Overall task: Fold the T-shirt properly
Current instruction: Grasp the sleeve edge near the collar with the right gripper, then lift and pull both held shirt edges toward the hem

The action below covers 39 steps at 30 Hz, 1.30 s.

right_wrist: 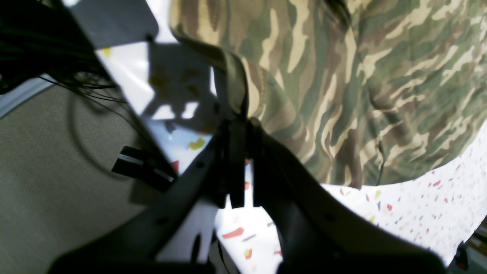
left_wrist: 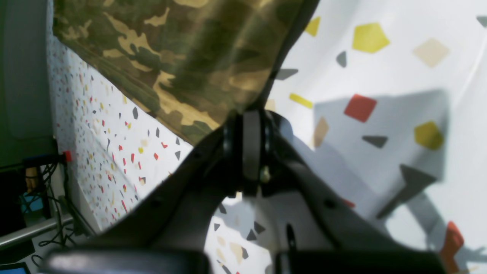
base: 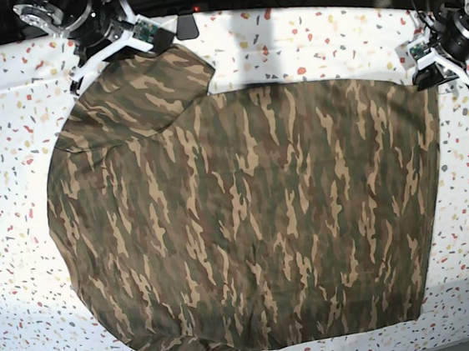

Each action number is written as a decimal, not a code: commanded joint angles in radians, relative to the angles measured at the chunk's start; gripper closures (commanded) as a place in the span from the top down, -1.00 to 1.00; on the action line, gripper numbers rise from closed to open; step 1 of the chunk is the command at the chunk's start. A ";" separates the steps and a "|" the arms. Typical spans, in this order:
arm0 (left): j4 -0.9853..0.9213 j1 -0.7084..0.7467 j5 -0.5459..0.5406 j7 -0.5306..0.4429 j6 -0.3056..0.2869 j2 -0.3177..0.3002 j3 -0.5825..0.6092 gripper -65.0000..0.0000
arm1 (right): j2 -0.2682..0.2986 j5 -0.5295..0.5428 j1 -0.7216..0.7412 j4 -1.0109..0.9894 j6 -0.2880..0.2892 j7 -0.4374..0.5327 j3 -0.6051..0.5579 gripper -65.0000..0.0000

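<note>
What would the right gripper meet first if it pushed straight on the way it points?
The T-shirt: the right gripper is already shut on its edge, so only more camouflage cloth lies ahead, with the speckled table beneath it.

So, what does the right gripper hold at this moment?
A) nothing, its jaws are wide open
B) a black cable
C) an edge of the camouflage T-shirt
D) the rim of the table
C: in the right wrist view the right gripper is shut on a hemmed edge of the T-shirt, and the cloth rises from between its jaws.
</note>
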 commanded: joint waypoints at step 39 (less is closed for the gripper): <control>0.006 -0.274 0.000 0.084 0.015 0.126 -0.008 -1.00 | -0.201 0.011 0.444 -0.200 -0.215 0.061 0.006 -1.00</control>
